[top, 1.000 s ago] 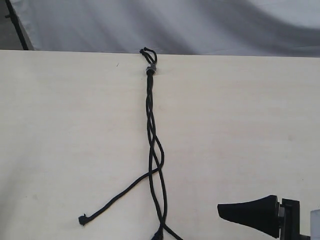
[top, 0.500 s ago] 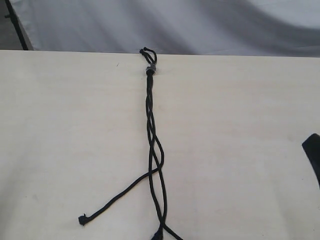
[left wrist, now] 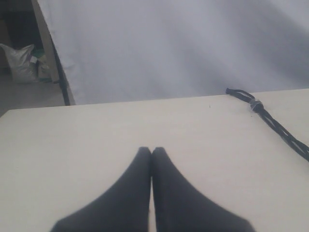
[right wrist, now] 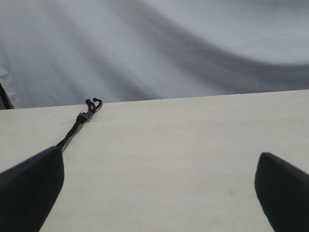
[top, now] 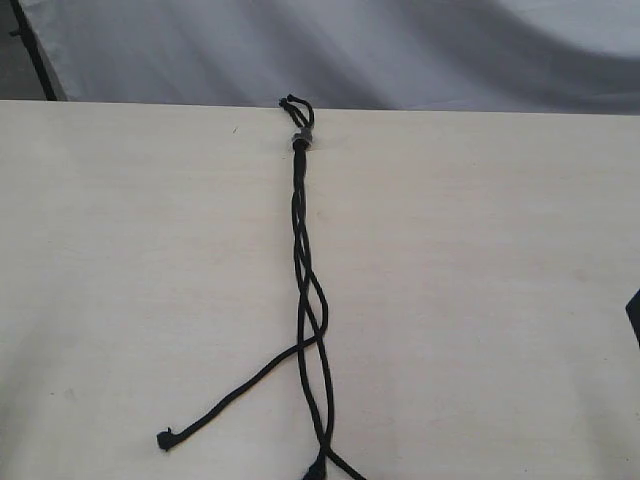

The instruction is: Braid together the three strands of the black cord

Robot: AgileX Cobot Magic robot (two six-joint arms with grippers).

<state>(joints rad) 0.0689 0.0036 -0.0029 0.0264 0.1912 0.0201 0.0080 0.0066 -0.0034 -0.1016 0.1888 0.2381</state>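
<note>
Black cord (top: 297,190) lies unmoved; right fingers (right wrist: 30,186) withdrew, spread empty; left fingers (left wrist: 129,195) closed.

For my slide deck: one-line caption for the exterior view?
Partly braided black cord lies on the pale table, one loose strand trailing left.

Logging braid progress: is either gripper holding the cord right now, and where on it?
Nothing is held. The left gripper is shut on nothing, the right gripper open and empty; the black cord lies on the table.
</note>
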